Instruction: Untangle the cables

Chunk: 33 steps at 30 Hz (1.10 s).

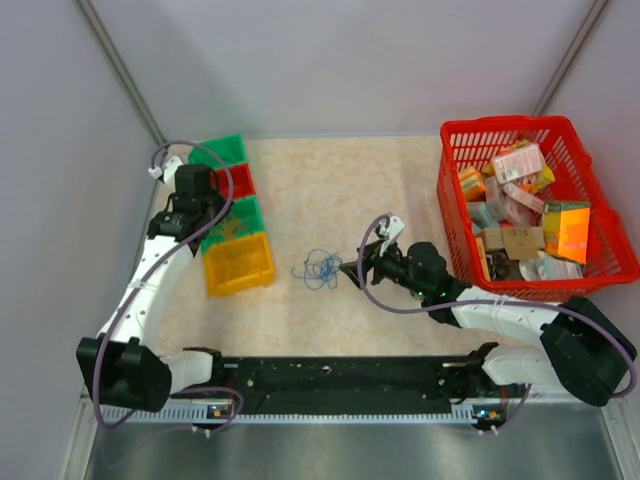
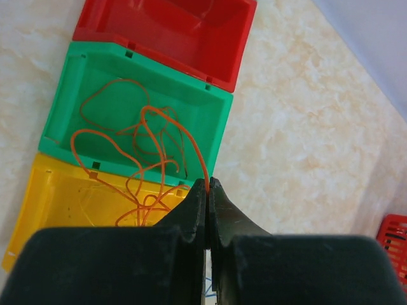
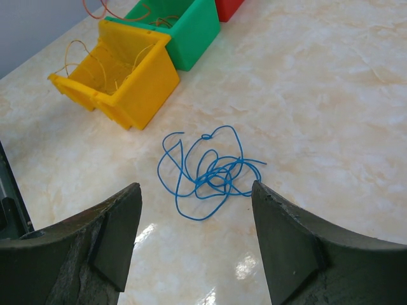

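A loose tangle of thin blue cable [image 1: 320, 268] lies on the marble-patterned table, seen close up in the right wrist view [image 3: 210, 168]. My right gripper [image 3: 196, 186] is open just short of it, well above the table, with nothing between its fingers; from above it [image 1: 352, 270] sits right of the tangle. My left gripper [image 2: 208, 183] is shut on an orange cable [image 2: 194, 143], pinched at the very fingertips. That cable's loops hang over and into the green bin [image 2: 70, 108] and the yellow bin [image 2: 38, 210].
A row of small bins stands at the left: green [image 1: 225, 150], red [image 1: 240, 180], green [image 1: 245, 212], yellow [image 1: 240, 262]. A red basket [image 1: 600, 215] full of packets fills the right side. Grey walls enclose the table.
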Available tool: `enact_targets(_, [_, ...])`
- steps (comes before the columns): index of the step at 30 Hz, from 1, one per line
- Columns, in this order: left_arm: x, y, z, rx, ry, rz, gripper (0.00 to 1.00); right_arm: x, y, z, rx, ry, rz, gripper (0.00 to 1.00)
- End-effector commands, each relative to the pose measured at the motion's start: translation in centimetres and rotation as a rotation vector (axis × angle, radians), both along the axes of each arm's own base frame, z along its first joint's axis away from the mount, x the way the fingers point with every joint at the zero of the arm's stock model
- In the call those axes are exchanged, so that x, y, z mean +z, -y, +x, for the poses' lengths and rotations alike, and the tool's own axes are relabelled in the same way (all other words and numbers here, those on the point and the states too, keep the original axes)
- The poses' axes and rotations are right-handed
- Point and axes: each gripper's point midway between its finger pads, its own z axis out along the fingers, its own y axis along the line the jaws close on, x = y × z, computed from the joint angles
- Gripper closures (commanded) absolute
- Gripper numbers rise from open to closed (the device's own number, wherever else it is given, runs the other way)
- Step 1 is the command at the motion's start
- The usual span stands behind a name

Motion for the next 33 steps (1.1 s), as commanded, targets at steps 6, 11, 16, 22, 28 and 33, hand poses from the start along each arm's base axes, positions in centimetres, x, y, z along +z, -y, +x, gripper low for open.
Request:
enact_targets(6, [-6.6, -0.2, 2.5, 0.025, -0.154, -0.080, 0.88, 1.5, -0.4, 0.1, 0.004, 0.043, 0.036, 0.31])
enact_targets(11, [-5.0, -1.3, 2.8, 0.050, -0.069, -0.042, 0.64, 1.7, -0.4, 0.1, 0.008, 0.046, 0.040, 0.31])
enact_targets(16, [-4.5, -1.2, 2.7, 0.025, -0.093, -0.029, 0.38, 1.7, -0.7, 0.1, 0.014, 0.043, 0.047, 0.31])
enact_targets(22, [-5.3, 6.4, 2.4, -0.374, -0.125, -0.213, 0.46, 1.4, -0.9, 0.1, 0.021, 0.028, 0.040, 0.31])
enact_targets(28, [-7.7, 16.8, -2.2, -0.831, -0.210, -0.235, 0.53, 1.3, -0.8, 0.2, 0.017, 0.029, 0.036, 0.31])
enact_targets(33, [-10.3, 21.6, -6.4, -0.999, -0.302, -0.157, 0.54, 1.2, -0.7, 0.3, 0.011, 0.028, 0.029, 0.31])
